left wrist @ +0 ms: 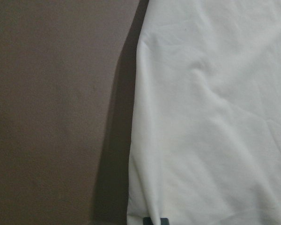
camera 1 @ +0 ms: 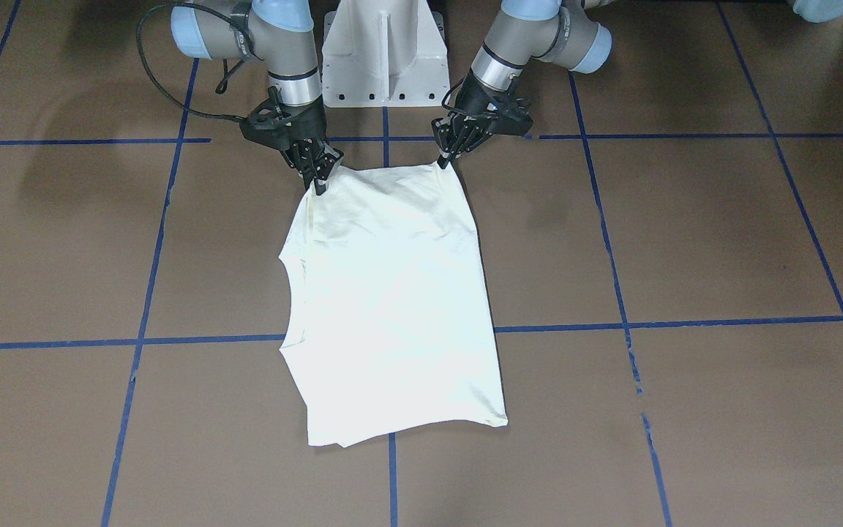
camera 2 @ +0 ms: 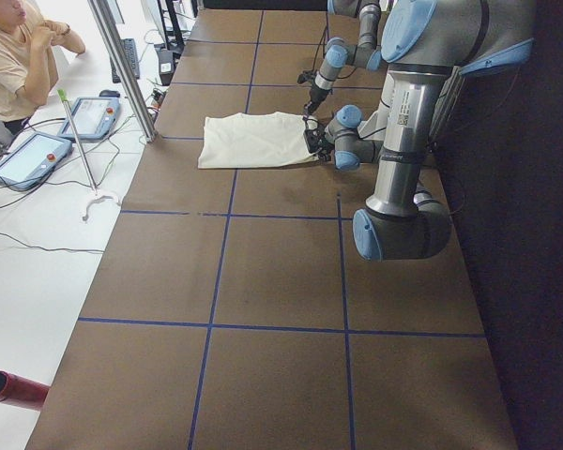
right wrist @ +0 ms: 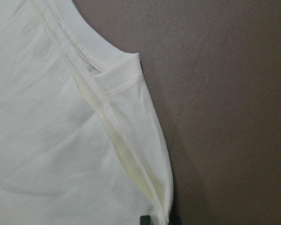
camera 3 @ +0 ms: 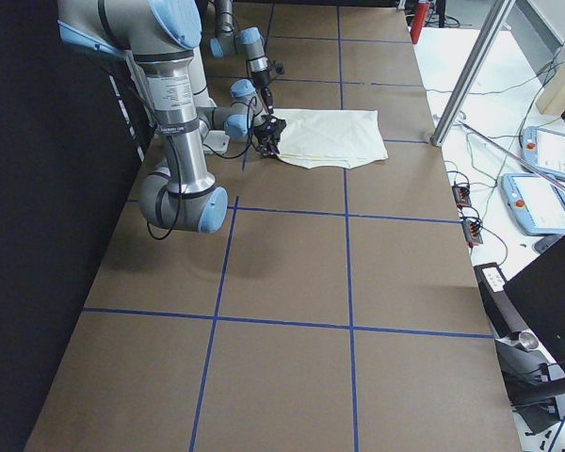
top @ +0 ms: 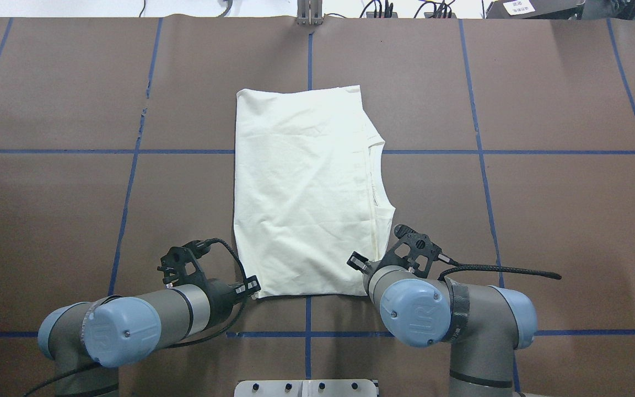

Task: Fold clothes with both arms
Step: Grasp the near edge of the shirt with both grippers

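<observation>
The clothes are one cream shirt (top: 301,187), folded lengthwise into a tall rectangle with its plain side up and no print showing. It lies on the brown table (top: 543,220). Its neckline and shoulder seam (right wrist: 107,89) sit along the edge on my right. My left gripper (camera 1: 445,157) is shut on the near corner of the shirt (camera 1: 392,293) on my left. My right gripper (camera 1: 319,183) is closing on the other near corner. Both corners look slightly raised. In each wrist view only the fingertips (left wrist: 154,220) show at the bottom edge of the cloth (left wrist: 210,117).
The white pedestal base (camera 1: 385,51) stands between the arms, just behind the shirt's near edge. Blue tape lines (top: 309,331) grid the table. A person (camera 2: 9,47) sits past the far edge beside teach pendants (camera 2: 33,155). A red cylinder (camera 2: 14,389) lies off the table.
</observation>
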Tool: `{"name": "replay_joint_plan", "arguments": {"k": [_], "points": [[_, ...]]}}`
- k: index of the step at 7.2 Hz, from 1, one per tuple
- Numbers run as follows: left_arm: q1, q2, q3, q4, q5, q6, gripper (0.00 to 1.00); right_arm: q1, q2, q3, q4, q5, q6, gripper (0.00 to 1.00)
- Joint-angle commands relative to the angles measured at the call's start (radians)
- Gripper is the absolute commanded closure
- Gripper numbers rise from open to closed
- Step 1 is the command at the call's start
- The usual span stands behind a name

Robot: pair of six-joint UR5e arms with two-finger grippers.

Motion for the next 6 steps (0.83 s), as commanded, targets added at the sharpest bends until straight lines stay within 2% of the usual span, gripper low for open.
{"name": "replay_joint_plan", "arguments": {"k": [1,3,4,6], "points": [[0.000,-0.002,-0.001,0.000,0.000,0.001,1.00,-0.002,0.001,0.007,0.000,-0.003,0.000,0.99],[-0.002,0.004,-0.036,0.002,-0.009,0.015,1.00,0.008,-0.001,0.039,0.000,-0.012,0.000,1.00],[-0.015,0.014,-0.134,0.065,-0.056,0.033,1.00,0.018,-0.019,0.127,-0.011,-0.004,-0.009,1.00],[-0.011,0.001,-0.447,0.418,-0.105,0.038,1.00,0.017,-0.030,0.375,-0.240,0.017,-0.005,1.00]]}}
